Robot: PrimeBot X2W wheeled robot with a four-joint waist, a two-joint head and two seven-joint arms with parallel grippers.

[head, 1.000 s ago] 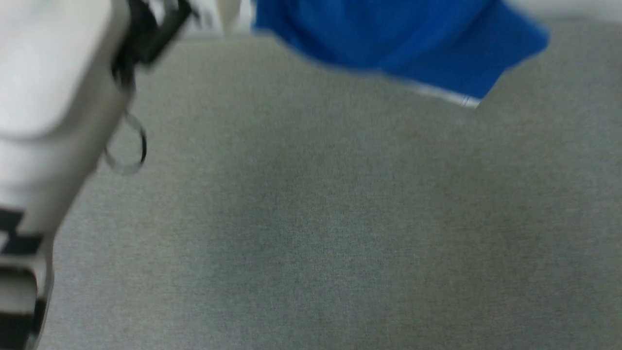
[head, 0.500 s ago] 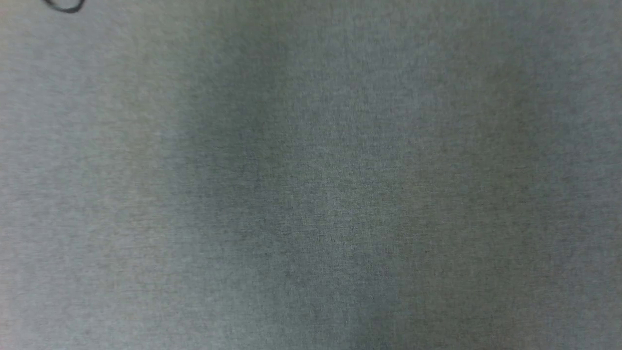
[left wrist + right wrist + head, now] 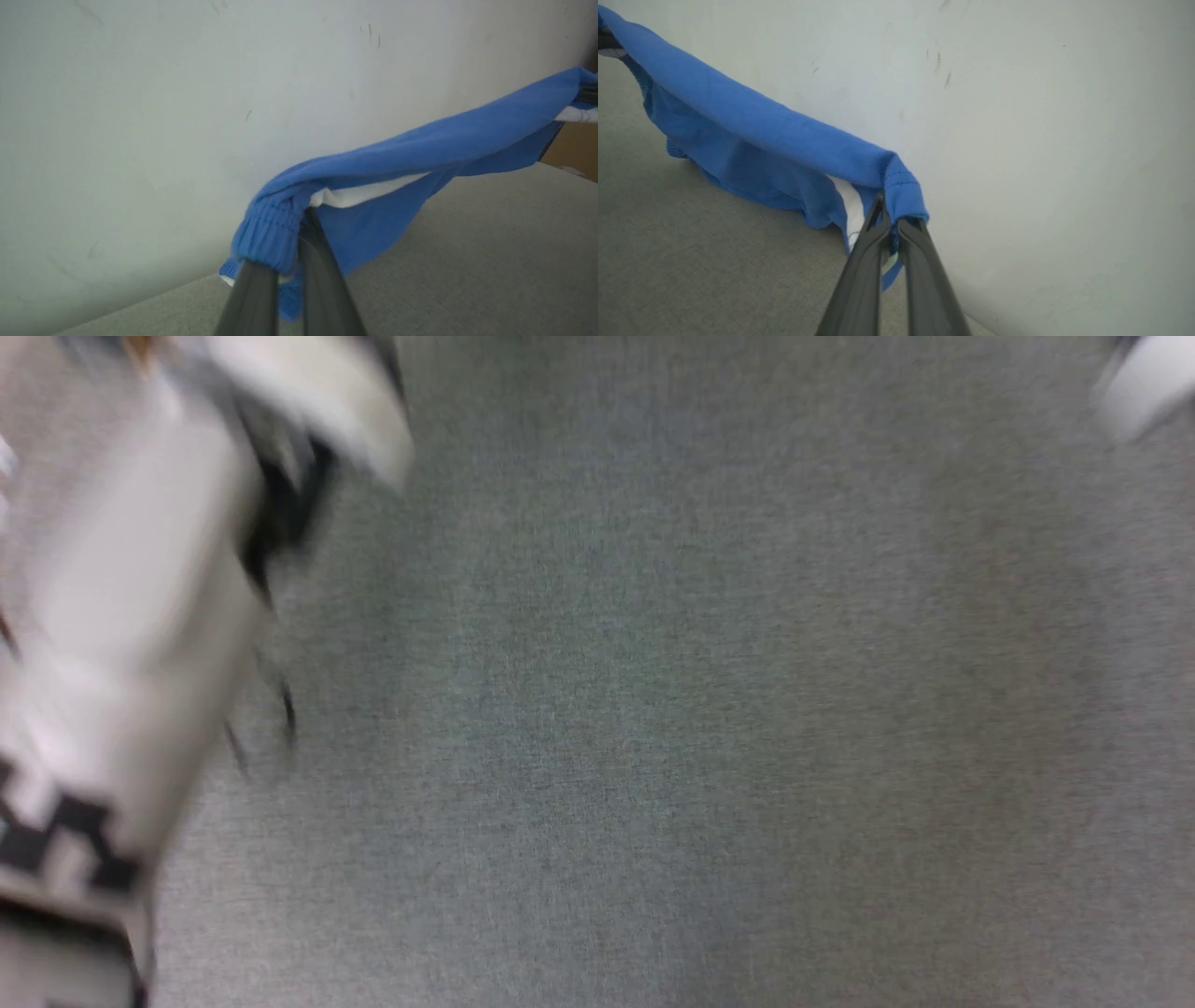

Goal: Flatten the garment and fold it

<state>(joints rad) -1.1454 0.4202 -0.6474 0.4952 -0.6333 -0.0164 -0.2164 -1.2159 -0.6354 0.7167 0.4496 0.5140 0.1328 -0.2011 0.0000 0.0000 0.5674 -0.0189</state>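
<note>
The garment (image 3: 420,140), bright blue shorts with white trim, hangs stretched in the air between my two grippers, above a grey table and in front of a pale wall. In the left wrist view my left gripper (image 3: 285,242) is shut on the gathered elastic waistband. In the right wrist view my right gripper (image 3: 892,212) is shut on a stitched edge of the garment (image 3: 752,135), and the cloth sags toward the table. My blurred left forearm (image 3: 140,616) crosses the left of the head view.
The grey fabric-covered table (image 3: 653,709) spreads below. A white wall (image 3: 140,116) with faint scuff marks rises right behind the table's far edge. A blurred white part of an arm (image 3: 1144,383) sits at the head view's top right corner.
The head camera has shifted. The blue garment, at the top of the head view a second ago, is now out of that view. The left forearm has come back in, blurred.
</note>
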